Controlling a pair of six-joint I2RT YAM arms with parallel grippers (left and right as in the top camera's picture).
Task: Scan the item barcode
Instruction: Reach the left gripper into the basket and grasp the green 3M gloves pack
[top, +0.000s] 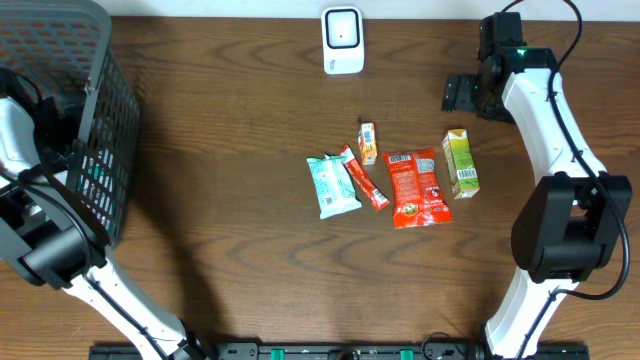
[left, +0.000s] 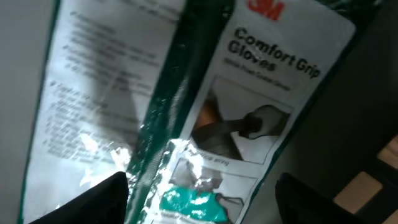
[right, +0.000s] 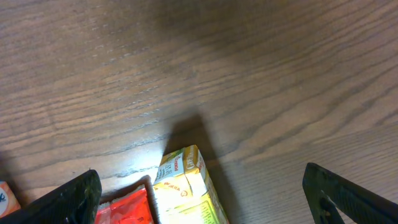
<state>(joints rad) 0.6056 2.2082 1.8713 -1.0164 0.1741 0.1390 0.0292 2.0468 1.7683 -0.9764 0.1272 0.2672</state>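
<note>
The left fingers stood spread wide over the glove packet inside the basket, clamping nothing, so a straight lift clear of the mesh wall looked safest before swinging out. The right fingers hung fully apart and empty just above the yellow-green carton. Bare worktop lay open between it and the scanner.

Inside the basket, the glove packet runs off the top and bottom of the left wrist view, its small print blurred past reading. Well apart from the basket, the yellow-green carton is cut by the right wrist view's bottom edge.
</note>
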